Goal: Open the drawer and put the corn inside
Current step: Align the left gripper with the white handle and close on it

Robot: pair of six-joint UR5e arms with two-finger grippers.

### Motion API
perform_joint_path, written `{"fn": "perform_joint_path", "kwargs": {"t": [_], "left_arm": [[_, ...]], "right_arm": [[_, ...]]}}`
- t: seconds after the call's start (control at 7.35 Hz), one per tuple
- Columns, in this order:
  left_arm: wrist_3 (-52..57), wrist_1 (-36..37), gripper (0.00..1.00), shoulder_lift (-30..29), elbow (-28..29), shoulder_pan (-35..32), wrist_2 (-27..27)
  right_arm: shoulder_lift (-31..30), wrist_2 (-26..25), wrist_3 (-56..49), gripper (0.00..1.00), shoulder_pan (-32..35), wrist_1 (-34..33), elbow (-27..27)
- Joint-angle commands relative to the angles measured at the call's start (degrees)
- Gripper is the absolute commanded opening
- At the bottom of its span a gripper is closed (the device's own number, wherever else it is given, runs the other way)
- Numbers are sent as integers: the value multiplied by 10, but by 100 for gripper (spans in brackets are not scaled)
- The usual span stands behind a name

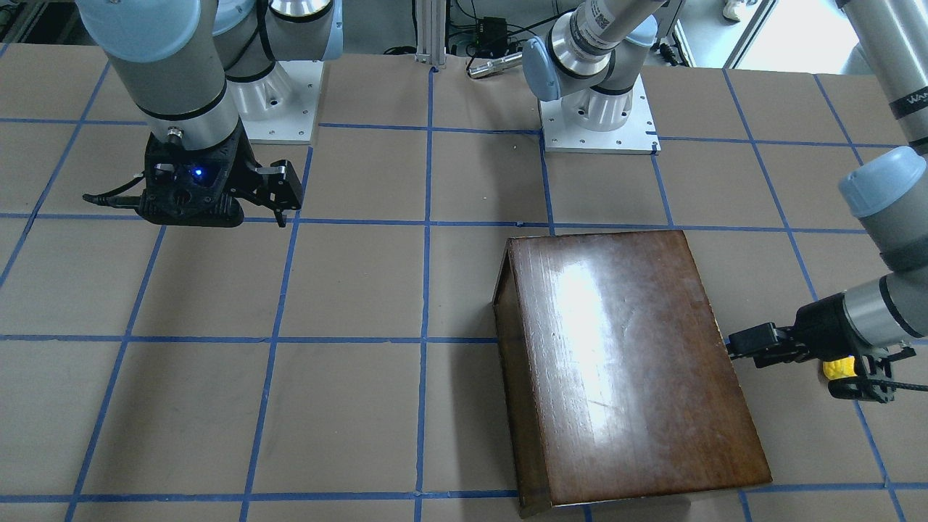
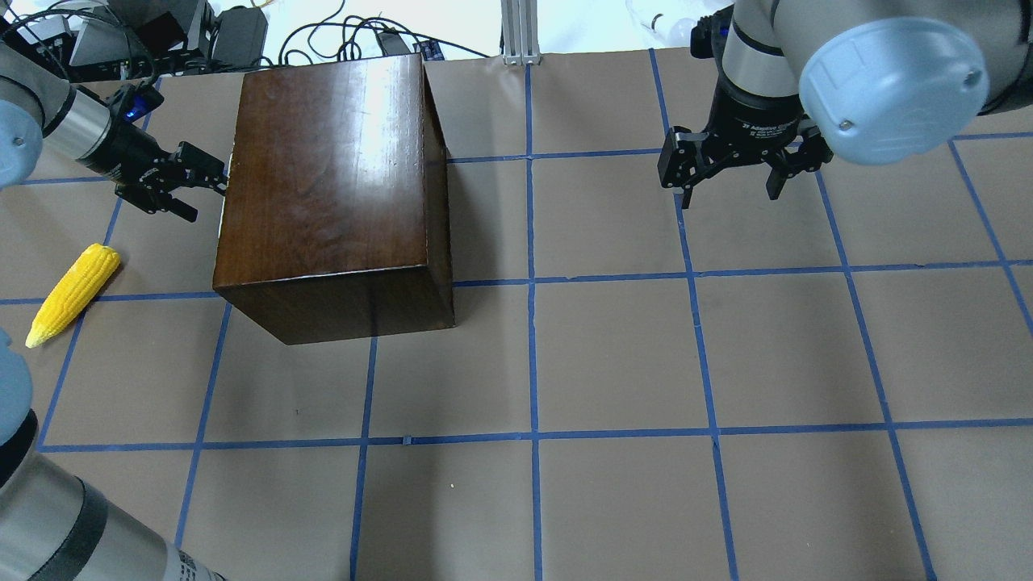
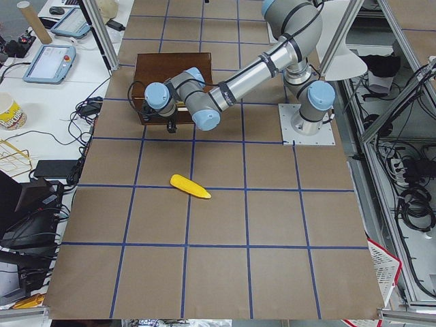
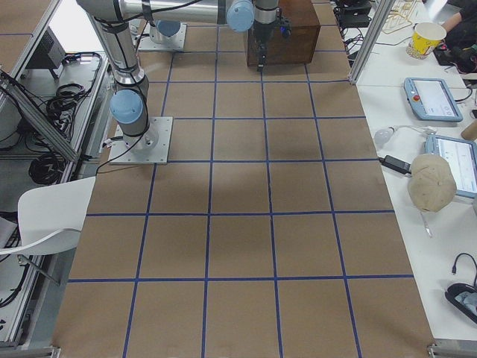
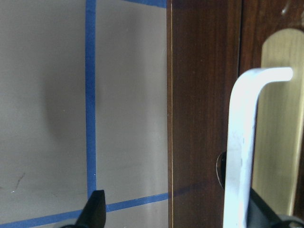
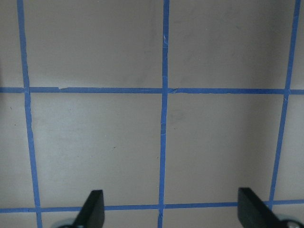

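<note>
The glossy dark-brown box (image 2: 331, 169) stands on the table with the drawer shut. The drawer's dark front panel (image 5: 204, 118) and metal pull (image 5: 240, 142) show in the left wrist view. My left gripper (image 2: 173, 181) is open at the box's left face, and the pull sits between its jaws, close against one finger (image 5: 259, 211). The yellow corn (image 2: 73, 292) lies on the table beside the box, near my left arm and apart from the gripper. My right gripper (image 2: 730, 173) is open and empty, hanging above the bare table far from the box.
The table is brown paper with a blue tape grid (image 2: 533, 282). The arm bases (image 1: 598, 123) stand at the robot's edge. Cables and devices (image 2: 242, 32) lie past the table's far edge, behind the box.
</note>
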Motion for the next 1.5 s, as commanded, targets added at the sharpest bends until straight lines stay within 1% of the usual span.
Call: {"fn": "perform_joint_path", "kwargs": {"t": [0.0,0.27,1.22,1.36], "left_arm": [[-2,-2,100,-1,-1,-1,0],[-20,-1,100,0,-6,-7,0],[-8,1,100,0,-4,-7,6],[-8,1,100,-1,-3,-7,16]], "right_arm": [[0,0,0,100,0,0,0],[0,0,0,100,0,0,0],[0,0,0,100,0,0,0],[0,0,0,100,0,0,0]]}}
